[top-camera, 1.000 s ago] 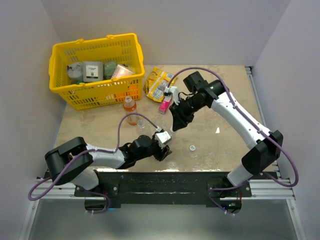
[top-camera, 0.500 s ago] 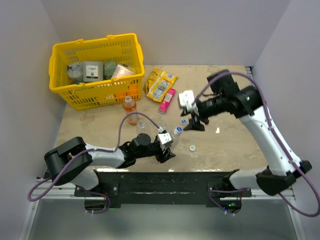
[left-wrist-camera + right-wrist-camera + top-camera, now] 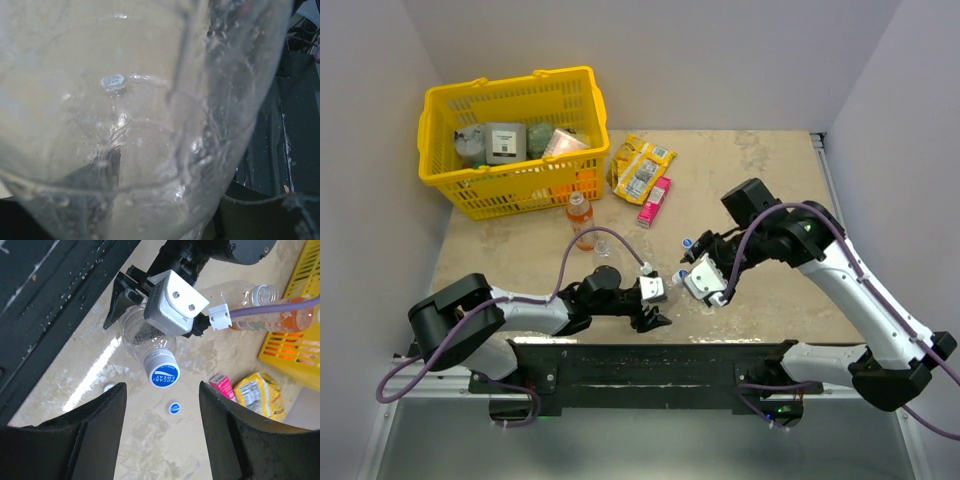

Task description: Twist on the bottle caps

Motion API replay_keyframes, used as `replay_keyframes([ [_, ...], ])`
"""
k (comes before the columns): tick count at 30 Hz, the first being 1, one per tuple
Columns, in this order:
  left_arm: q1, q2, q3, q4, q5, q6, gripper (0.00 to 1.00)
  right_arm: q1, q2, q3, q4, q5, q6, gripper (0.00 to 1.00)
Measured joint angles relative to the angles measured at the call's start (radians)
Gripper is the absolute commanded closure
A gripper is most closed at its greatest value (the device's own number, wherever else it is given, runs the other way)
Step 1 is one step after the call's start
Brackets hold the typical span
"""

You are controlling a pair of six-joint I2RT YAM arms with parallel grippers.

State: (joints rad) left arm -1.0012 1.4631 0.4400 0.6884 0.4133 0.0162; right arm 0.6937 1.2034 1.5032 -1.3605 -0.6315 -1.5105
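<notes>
Right claw (image 3: 161,388) newly off capped bottle (image 3: 134,336)

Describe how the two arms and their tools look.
The left arm and right arm share white curved links and black joints. A purple cable loops along each to a white block at the wrist. The left tool and right tool have two black fingers.

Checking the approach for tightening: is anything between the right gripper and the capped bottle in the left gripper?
Nothing visible. The open right gripper faces the blue cap on the bottle directly; a loose cap lies aside.
</notes>
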Motion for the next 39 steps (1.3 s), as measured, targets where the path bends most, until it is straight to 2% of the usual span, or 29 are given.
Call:
replay_keyframes([
  [8, 0.006, 0.000, 0.001, -0.003, 0.038, 0.046, 1.00, 0.042, -0.008, -0.046, 0.003, 0.016, -0.158, 0.40],
  [23, 0.019, 0.001, 0.014, -0.009, 0.052, 0.082, 1.00, 0.080, 0.011, -0.096, 0.016, 0.040, -0.215, 0.50],
  [32, 0.050, 0.001, 0.005, -0.025, 0.055, 0.042, 1.00, 0.080, 0.033, -0.132, 0.107, 0.126, -0.080, 0.51],
  [36, 0.052, 0.001, -0.007, -0.017, 0.062, 0.025, 1.00, 0.079, -0.007, -0.195, 0.166, 0.179, 0.018, 0.50],
  [39, 0.061, 0.001, -0.011, 0.019, 0.049, -0.004, 1.00, 0.077, -0.071, -0.261, 0.123, 0.219, 0.108, 0.52],
])
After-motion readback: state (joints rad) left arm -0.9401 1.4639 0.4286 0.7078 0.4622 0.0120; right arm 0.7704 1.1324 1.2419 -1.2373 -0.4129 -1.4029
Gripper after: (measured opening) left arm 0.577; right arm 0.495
